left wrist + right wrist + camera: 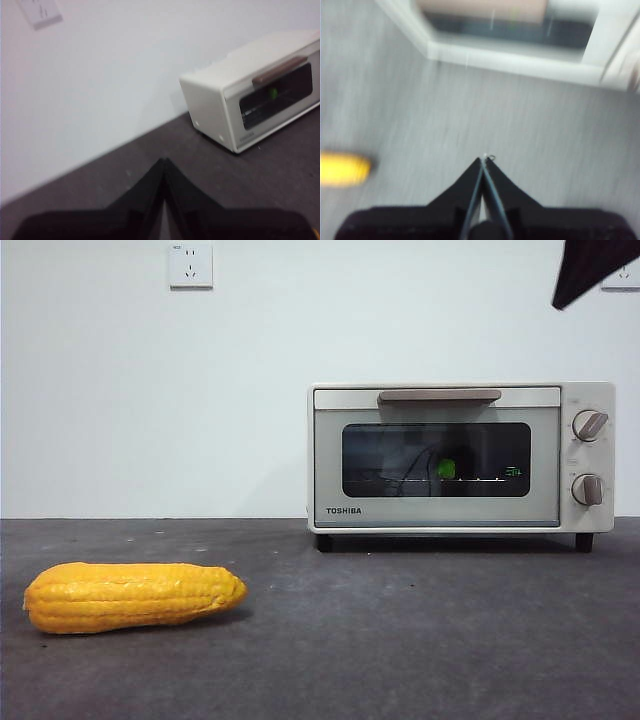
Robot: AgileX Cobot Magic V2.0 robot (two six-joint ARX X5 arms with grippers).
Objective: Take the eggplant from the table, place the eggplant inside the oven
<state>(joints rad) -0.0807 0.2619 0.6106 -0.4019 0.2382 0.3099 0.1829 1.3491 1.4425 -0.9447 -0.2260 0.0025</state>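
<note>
The eggplant (446, 469) shows green through the shut oven (460, 458) door at the table's (400, 640) back edge; corn (133, 596) lies front-left; white wall with sockets (191, 265) behind; left gripper (164, 161) and right gripper (485, 159) are pressed together, empty.

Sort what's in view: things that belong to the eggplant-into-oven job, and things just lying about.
Job:
- oven, door closed
- eggplant, only a green bit seen through the oven glass
- table
- right gripper, shut, above the table before the oven
- left gripper, shut, moving off to the side

Lying about:
- corn cob on the table
- wall socket
</note>
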